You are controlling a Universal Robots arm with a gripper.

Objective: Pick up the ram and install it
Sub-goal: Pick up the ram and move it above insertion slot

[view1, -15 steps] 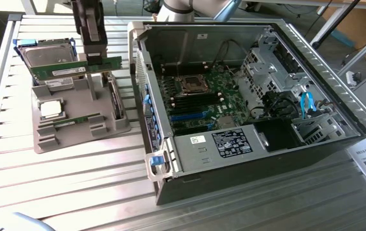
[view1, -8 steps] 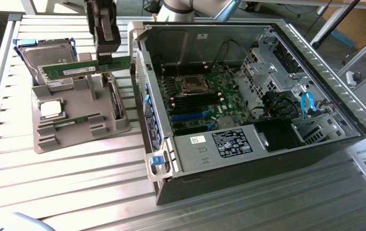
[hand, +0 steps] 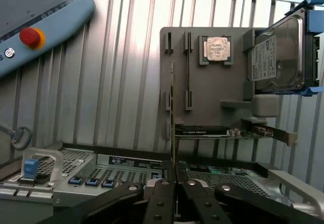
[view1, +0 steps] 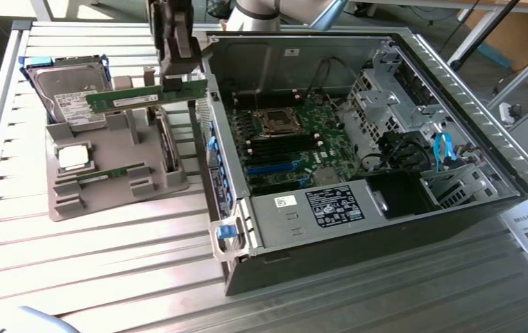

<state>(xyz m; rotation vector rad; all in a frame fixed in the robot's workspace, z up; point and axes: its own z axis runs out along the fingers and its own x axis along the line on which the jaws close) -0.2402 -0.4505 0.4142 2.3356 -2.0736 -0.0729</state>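
Note:
The ram (view1: 134,98), a long green stick with a white label, hangs level in the air above the grey holder tray (view1: 106,142), just outside the open computer case. My gripper (view1: 182,78) is shut on its end nearest the case. In the wrist view the ram (hand: 173,117) shows edge-on as a thin line running out from between the shut fingers (hand: 162,198). A second ram stick (view1: 108,175) lies in the tray's rear ram slot. The motherboard's memory slots (view1: 273,149) sit inside the case, below the processor socket (view1: 273,123).
The tray also carries a silver hard drive (view1: 67,90), a square processor chip (view1: 73,156) and an expansion card (hand: 217,131). The case wall (view1: 210,139) stands between tray and motherboard. A teach pendant (hand: 35,21) lies on the slatted table.

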